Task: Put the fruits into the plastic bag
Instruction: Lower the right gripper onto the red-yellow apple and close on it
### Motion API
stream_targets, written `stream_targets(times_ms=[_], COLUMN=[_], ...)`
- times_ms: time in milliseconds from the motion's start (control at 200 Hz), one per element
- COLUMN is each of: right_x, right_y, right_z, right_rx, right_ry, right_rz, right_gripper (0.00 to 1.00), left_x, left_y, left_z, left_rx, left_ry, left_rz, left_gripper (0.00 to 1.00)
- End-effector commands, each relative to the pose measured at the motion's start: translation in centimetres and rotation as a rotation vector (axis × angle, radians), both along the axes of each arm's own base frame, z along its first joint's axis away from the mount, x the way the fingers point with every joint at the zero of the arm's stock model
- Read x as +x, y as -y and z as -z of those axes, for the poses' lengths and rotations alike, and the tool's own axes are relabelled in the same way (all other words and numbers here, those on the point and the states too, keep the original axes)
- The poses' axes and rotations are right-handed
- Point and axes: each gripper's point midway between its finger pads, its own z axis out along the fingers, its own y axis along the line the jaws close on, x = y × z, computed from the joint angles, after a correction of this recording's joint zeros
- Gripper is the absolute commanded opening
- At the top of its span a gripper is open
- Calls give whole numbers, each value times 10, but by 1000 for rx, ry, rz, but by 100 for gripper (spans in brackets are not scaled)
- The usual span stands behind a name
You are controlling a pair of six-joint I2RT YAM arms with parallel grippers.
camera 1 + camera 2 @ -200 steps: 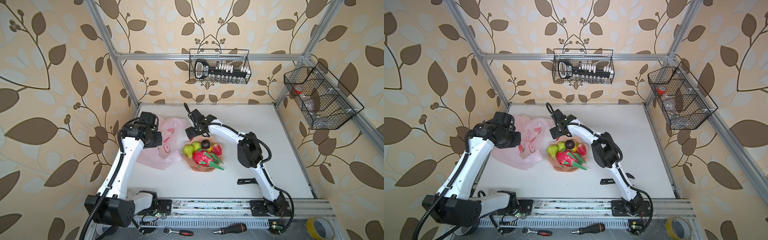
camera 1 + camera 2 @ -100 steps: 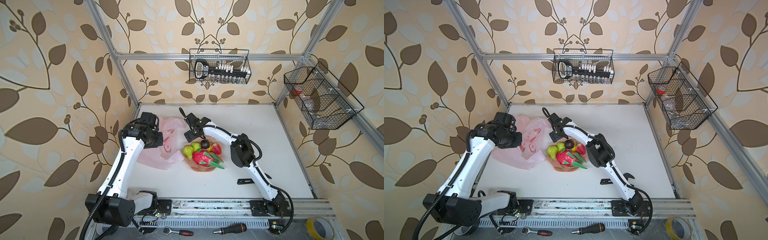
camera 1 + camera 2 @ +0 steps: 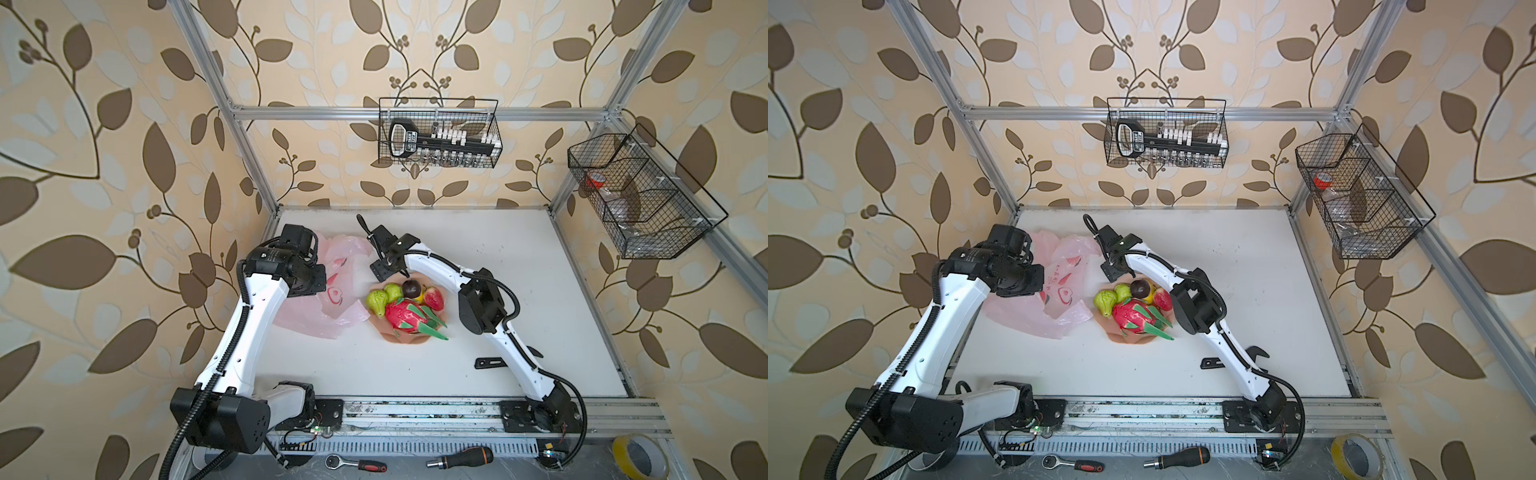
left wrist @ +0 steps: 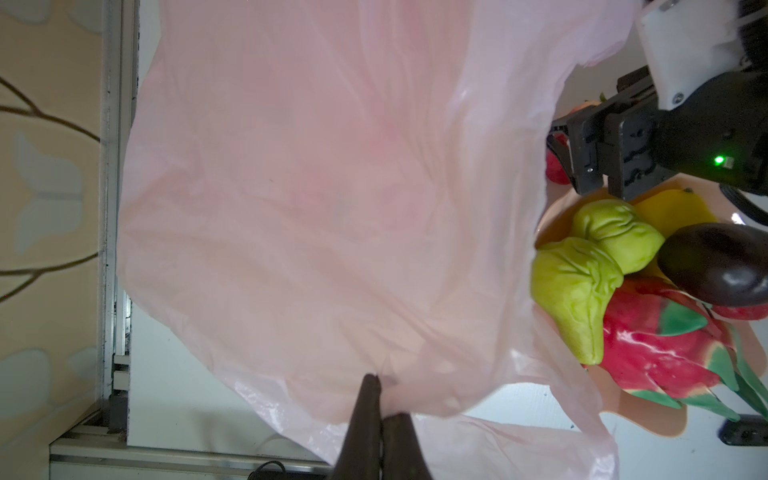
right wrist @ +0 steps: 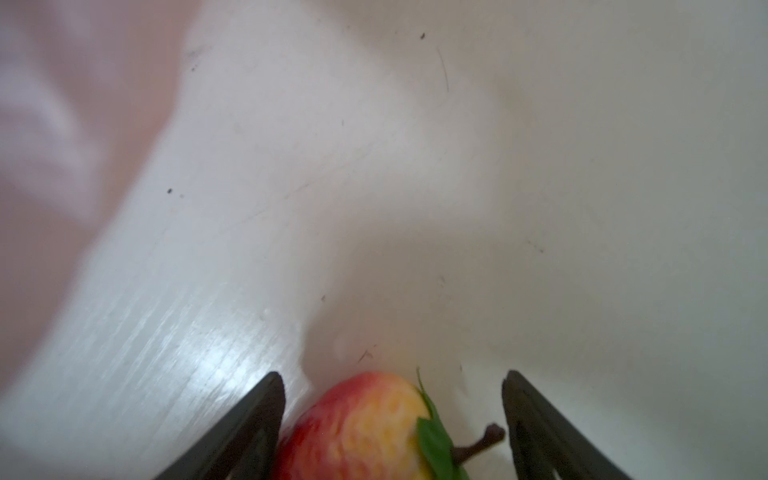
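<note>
The pale pink plastic bag (image 3: 347, 257) (image 3: 1069, 253) lies crumpled at the left of the table. My left gripper (image 4: 383, 398) is shut on a fold of the bag (image 4: 332, 187). Beside the bag, a peach-pink bowl (image 3: 399, 337) holds the dragon fruit (image 3: 402, 318), two green pears (image 3: 376, 301), a dark purple ball (image 3: 411, 286), a strawberry (image 3: 433, 298) and a yellow fruit (image 4: 673, 210). My right gripper (image 5: 391, 374) is low over the table behind the bowl. Its jaws stand open around a red-yellow fruit (image 5: 365, 424) with a leaf and stem.
A black bracket (image 3: 492, 362) lies on the table near the right arm's base. Wire baskets (image 3: 438, 133) (image 3: 640, 195) hang on the back and right walls. A ratchet (image 3: 357, 462), a screwdriver (image 3: 459, 457) and a tape roll (image 3: 633, 455) lie in front of the rail.
The right arm has folded in to the left, and its gripper has come down around the red-yellow fruit with narrower jaws. The left gripper still holds the bag in place.
</note>
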Motion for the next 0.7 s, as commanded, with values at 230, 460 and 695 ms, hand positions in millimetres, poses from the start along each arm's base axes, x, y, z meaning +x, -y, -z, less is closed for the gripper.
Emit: stream_targets(times_ms=[230,460,695], right_x=[14,19,20], right_y=[-2,6,11], right_z=[-38,-62,-63], right_rx=[115,205,239], right_ry=[77,84,42], right_rz=[52,72,79], right_gripper=[69,58,64], left_x=[-2,-2,-2], left_y=[3,4,4], left_z=[-4,-2,0], left_rx=[-8,-14,-15], left_ry=[6,3,-2], left_rz=[31,32,33], left_gripper=[0,0,0])
